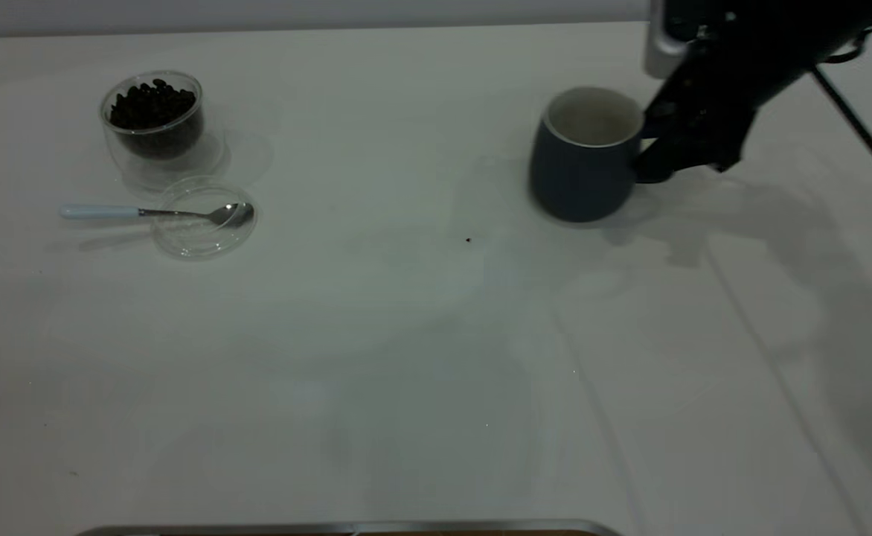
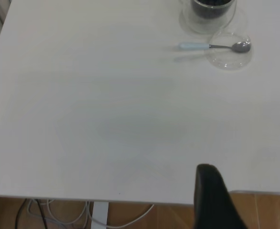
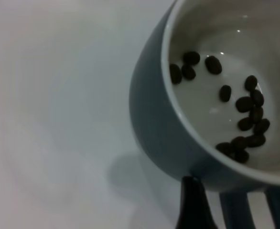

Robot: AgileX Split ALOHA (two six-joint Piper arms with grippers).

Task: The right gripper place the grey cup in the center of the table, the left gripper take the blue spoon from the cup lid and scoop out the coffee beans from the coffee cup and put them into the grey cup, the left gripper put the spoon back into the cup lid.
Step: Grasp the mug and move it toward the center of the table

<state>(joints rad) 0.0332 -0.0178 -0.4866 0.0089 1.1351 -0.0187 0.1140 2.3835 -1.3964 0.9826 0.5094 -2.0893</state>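
On white table (image 1: 406, 357), right hand (image 1: 648, 145) clamped on grey cup (image 1: 581, 160) handle, left hand's state unclear.

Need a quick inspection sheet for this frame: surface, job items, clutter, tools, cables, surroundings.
Surface: white table, one dark speck near centre.
Job items: grey cup on the right side, some beans already inside; glass coffee cup holds beans; blue spoon with its bowl in the cup lid.
Clutter: nothing seen.
Tools: right tool at the grey cup's handle; left tool back at the table edge.
Cables: loose under the table.
Surroundings: wood floor.
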